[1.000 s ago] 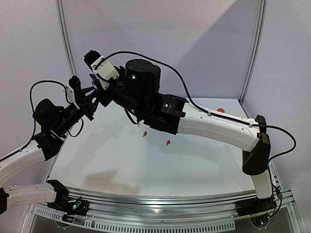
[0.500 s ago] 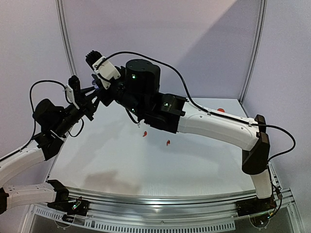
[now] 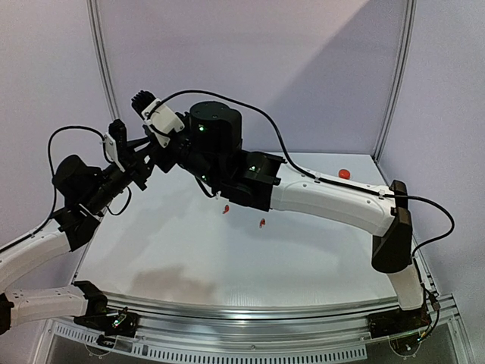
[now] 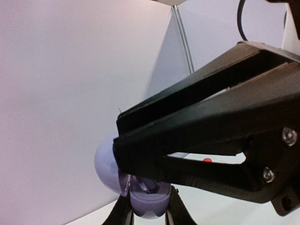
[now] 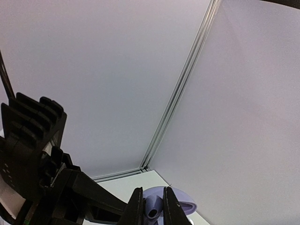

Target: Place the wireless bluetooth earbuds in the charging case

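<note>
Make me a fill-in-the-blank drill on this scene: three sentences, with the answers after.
1. The left gripper is shut on the charging case, whose lid stands ____.
2. The right gripper pinches a single earbud whose colour is ____.
3. The two earbuds lying on the table are both ____.

Missing words: open; lilac; red.

Nothing legible is showing: no text, label, brand mark, number or sign is presenting itself readably on any surface in the three views.
</note>
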### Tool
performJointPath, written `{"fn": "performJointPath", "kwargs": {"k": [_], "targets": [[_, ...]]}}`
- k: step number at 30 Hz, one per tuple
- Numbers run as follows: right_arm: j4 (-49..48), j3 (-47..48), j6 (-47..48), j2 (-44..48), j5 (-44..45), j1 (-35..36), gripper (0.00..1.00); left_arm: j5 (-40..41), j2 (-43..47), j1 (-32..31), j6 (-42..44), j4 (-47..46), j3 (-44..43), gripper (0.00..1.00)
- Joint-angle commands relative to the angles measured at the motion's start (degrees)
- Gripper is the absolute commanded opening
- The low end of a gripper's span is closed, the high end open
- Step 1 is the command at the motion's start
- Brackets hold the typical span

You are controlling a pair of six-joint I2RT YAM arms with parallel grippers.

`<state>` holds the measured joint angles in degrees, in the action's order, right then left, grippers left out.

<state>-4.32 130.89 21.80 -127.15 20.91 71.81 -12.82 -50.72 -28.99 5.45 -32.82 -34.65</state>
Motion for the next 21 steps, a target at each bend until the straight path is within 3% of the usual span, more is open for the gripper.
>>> {"fn": "performJointPath", "kwargs": {"k": [1, 21], "targets": [[0.88, -0.73, 0.10, -0.71, 3.39, -0.56, 0.00, 0.88, 0.27, -0.65, -0.33, -0.77, 0.16, 0.00], [0.09, -2.74, 3.28, 0.24, 8.46, -0.22, 0.00, 2.18, 0.00, -0.63, 0.25, 0.21, -0.14, 0.00]]}}
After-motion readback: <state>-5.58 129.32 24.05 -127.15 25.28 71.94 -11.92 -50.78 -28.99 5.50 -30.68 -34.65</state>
